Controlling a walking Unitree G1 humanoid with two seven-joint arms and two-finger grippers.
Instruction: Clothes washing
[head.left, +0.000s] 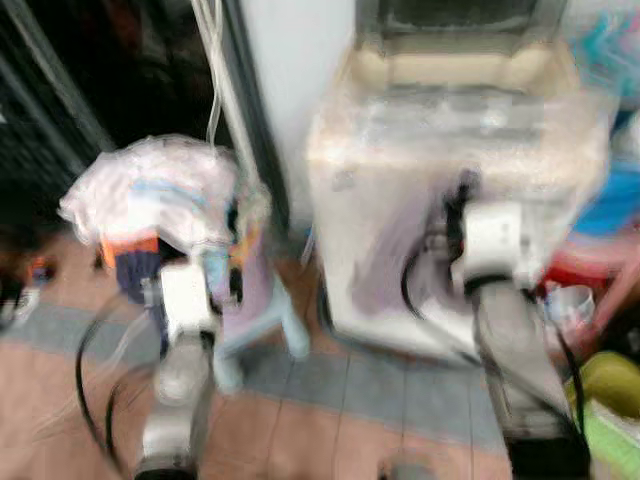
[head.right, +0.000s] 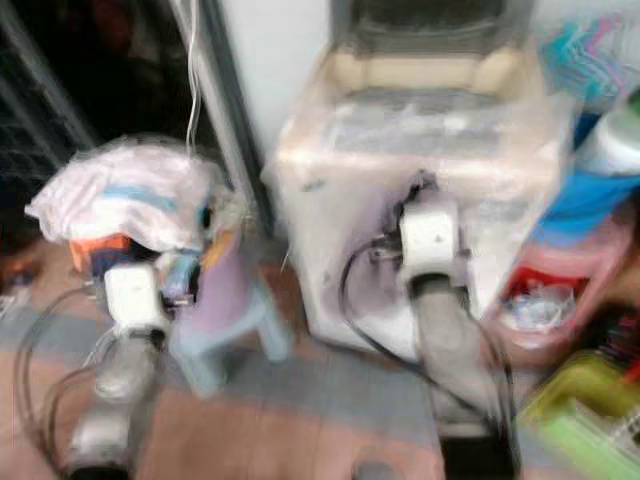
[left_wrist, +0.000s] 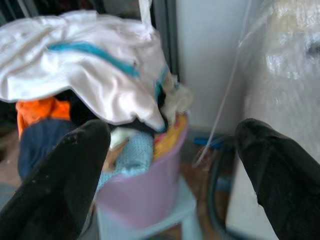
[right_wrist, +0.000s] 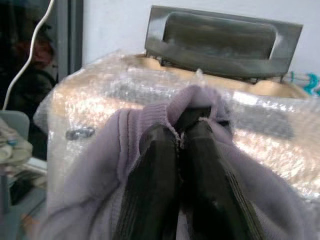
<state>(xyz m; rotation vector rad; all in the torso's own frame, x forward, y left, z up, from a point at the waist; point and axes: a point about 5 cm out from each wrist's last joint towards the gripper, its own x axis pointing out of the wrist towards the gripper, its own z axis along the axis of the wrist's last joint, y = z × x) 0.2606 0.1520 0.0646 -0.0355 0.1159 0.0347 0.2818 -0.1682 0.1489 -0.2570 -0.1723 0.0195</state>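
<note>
A top-loading washing machine (head.left: 450, 150) wrapped in bubble film stands ahead, its lid (right_wrist: 222, 42) raised. My right gripper (right_wrist: 180, 137) is shut on a lilac knitted garment (right_wrist: 105, 170), which drapes over both fingers in front of the machine (right_wrist: 125, 95). A pile of clothes (head.left: 150, 195) topped by a white piece with blue trim (left_wrist: 75, 70) fills a purple basket (left_wrist: 142, 192) on a pale blue stool (head.left: 270, 325) to the left. My left gripper (left_wrist: 172, 165) is open, its fingers (left_wrist: 55, 190) wide apart facing the basket.
A white cable (head.left: 212, 70) hangs beside a dark door frame (head.left: 255, 130). At the right are a red tub (head.right: 560, 290), a green basket (head.right: 590, 420) and blue items (head.left: 615, 205). The floor (head.left: 330, 420) is tiled. Both head views are blurred.
</note>
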